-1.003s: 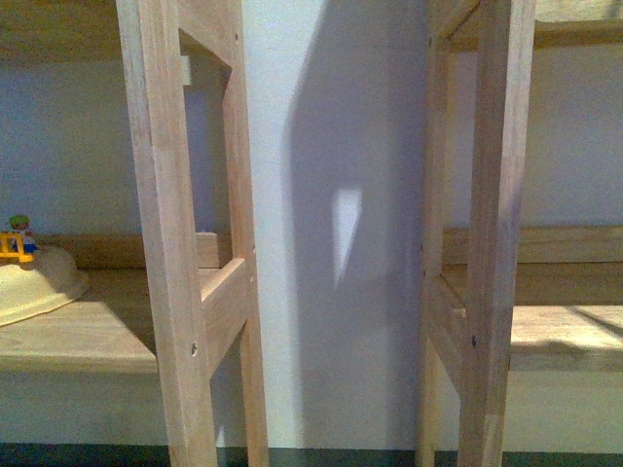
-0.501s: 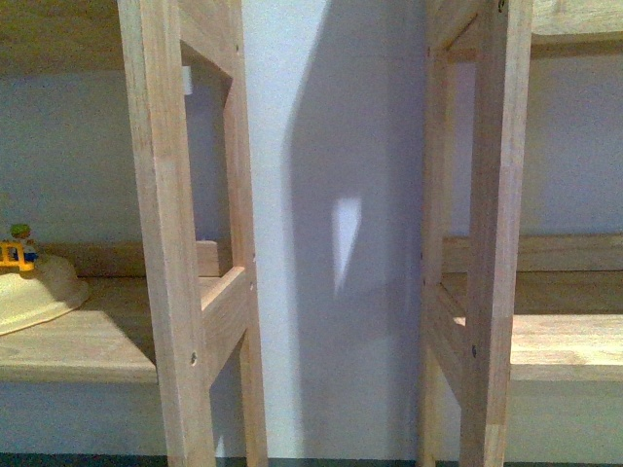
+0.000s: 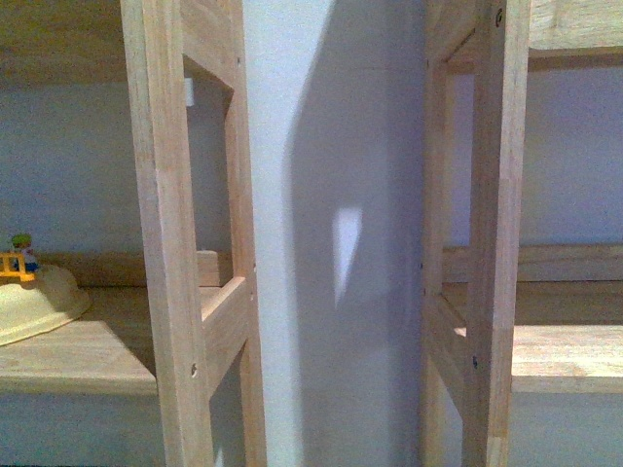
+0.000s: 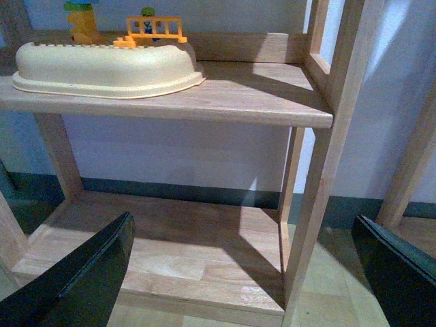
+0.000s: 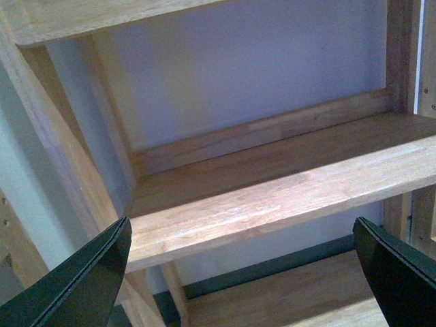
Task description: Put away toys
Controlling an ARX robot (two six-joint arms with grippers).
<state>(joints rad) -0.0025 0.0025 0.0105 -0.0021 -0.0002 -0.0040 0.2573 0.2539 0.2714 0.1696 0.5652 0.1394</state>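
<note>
Two wooden shelf units are seen in the front view, the left shelf unit (image 3: 185,253) and the right shelf unit (image 3: 492,243), with a white wall (image 3: 336,146) between them. On the middle board of the left unit a cream plastic basin (image 3: 34,302) is placed upside down, and a small yellow toy fence with a little figure (image 3: 18,258) stands on top of it.

In the left wrist view the basin (image 4: 102,65) lies on the wooden shelf (image 4: 259,102), with the orange-yellow fence (image 4: 155,28) and a colourful block toy (image 4: 83,19) on top of it. The left gripper (image 4: 242,272) is held spread wide, with nothing between its black fingers (image 4: 88,279).

In the right wrist view the right gripper (image 5: 238,272) is also spread wide and holds nothing, before a bare shelf board (image 5: 286,197).

The plush animal is not seen in any view.
</note>
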